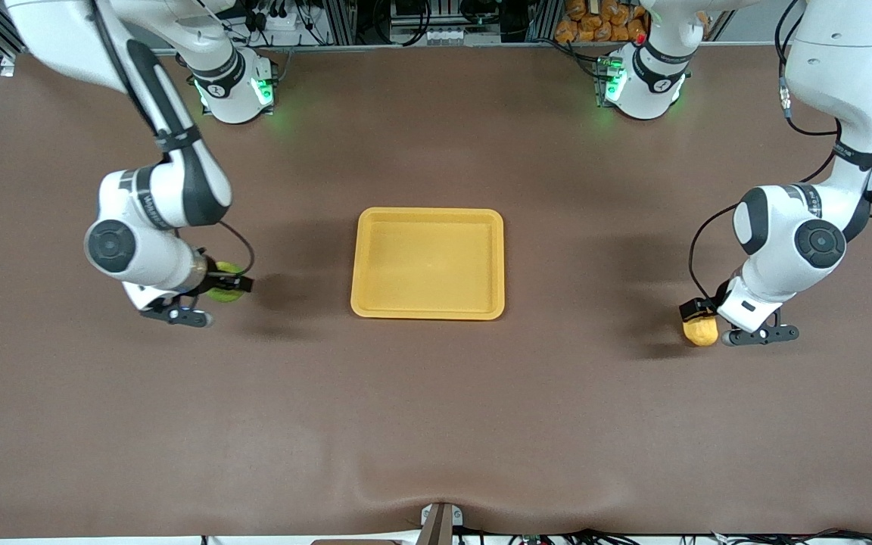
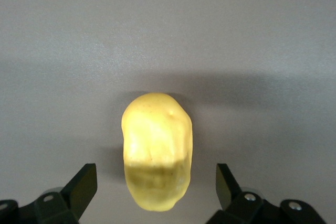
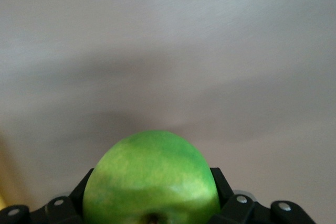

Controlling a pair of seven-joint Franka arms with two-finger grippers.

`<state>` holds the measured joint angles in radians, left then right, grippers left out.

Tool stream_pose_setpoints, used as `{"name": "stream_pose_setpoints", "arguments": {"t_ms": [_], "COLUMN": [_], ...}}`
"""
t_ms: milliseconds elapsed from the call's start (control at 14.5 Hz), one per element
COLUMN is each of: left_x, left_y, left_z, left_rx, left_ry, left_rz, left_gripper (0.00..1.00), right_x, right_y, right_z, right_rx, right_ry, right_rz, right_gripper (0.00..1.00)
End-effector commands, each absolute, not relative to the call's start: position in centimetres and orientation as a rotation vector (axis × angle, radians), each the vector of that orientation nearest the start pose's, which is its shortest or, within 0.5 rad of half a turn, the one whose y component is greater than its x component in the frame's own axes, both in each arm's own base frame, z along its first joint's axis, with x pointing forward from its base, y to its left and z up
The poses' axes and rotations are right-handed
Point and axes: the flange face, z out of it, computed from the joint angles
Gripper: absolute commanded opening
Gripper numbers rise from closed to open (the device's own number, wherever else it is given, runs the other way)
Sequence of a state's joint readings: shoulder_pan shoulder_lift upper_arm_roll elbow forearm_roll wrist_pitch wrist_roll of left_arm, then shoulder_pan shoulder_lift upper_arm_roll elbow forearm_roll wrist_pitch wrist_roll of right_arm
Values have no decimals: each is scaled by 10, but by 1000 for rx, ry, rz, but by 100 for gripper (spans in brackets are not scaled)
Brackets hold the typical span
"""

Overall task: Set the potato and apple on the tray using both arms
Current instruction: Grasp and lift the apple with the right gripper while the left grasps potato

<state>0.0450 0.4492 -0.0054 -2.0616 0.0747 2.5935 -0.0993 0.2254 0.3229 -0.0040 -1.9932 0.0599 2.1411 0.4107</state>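
two grippers, right gripper [image 3: 152,203] clamping apple [image 3: 151,179], brown table [image 1: 436,424]

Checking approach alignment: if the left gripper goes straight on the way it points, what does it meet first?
Most likely the potato: it lies between the open fingers of the left gripper, apparently untouched, with bare table past it.

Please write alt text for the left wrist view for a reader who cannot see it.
A yellow potato lies on the bare table, between the left pincer's open fingers, which stand apart from it on either side.
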Motion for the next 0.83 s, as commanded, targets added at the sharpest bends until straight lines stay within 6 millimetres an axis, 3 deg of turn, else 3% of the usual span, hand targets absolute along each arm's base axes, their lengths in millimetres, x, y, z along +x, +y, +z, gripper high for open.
{"name": "stream_pose_setpoints", "arguments": {"t_ms": [0, 207, 277, 553, 691, 761], "left_x": [608, 610, 611, 611, 610, 611], "left_y": [27, 39, 39, 39, 39, 38], "left_z": [217, 211, 208, 206, 199, 199], "left_rx": [-3090, -3091, -3091, -3094, -3096, -3097], "left_ry": [-147, -181, -183, -187, -193, -189], "left_rz": [-143, -159, -156, -163, -149, -152], "left_gripper": [100, 100, 100, 100, 98, 90], "right_x": [561, 534, 529, 500, 494, 493], "right_y": [196, 302, 321, 387, 402, 403], "right_z": [303, 316, 309, 266, 249, 241], "right_rx": [-3102, -3107, -3103, -3138, -3150, -3164], "right_ry": [503, 652, 718, 793, 842, 851], "right_rz": [266, 195, 200, 231, 231, 229], "right_gripper": [51, 51, 51, 54, 56, 57]}}
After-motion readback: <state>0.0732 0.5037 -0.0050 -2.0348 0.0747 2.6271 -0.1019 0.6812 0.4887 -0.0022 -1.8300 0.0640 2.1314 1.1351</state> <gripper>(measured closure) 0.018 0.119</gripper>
